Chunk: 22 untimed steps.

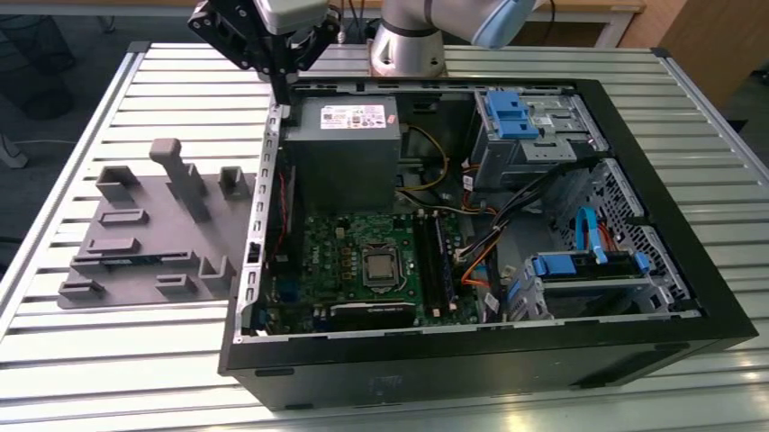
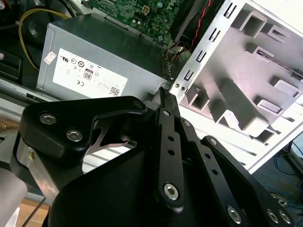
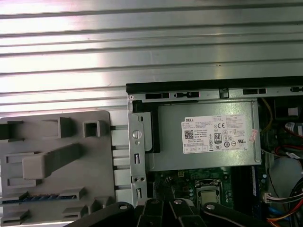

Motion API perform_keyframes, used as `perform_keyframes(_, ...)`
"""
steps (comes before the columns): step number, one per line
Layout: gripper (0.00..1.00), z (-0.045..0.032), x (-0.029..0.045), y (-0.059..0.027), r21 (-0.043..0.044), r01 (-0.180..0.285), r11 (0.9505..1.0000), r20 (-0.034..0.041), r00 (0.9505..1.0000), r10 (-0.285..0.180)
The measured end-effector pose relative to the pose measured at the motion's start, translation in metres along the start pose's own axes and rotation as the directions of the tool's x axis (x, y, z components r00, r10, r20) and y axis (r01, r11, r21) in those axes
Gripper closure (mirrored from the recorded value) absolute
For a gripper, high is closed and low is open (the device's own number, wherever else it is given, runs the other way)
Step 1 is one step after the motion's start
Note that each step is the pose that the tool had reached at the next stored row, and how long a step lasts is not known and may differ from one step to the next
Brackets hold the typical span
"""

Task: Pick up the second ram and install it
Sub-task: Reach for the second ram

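Observation:
The second ram (image 1: 126,262) is a thin blue-green strip lying in a long slot near the front of the grey moulded tray (image 1: 162,202); the first wrist view shows the ram (image 3: 40,197) in the same tray (image 3: 94,161). My gripper (image 1: 280,93) hangs above the case's side wall beside the grey power-supply box (image 1: 342,148), well away from the ram. In the second wrist view the gripper (image 2: 163,92) has its black fingers closed together with nothing between them. The green motherboard (image 1: 348,261), with its dark memory slots (image 1: 435,265), lies inside the open case.
The open black computer case (image 1: 481,346) lies on a slatted metal table (image 1: 144,81). Drive cages with blue brackets (image 1: 520,112) and bundled cables (image 1: 481,261) fill the case at the exterior view's right. The arm's base (image 1: 406,49) stands behind the case.

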<state>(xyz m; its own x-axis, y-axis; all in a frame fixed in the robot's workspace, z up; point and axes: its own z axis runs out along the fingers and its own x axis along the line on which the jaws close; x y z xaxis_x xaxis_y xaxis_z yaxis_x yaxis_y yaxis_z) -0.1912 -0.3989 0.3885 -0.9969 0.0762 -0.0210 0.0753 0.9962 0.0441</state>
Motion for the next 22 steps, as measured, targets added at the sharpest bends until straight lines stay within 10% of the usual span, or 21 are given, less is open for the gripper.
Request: perform_keyframes(22,0.89,-0.0001,0.0124,-0.0009,0.0,0.0,1.0,0.0,1.0,0.0)
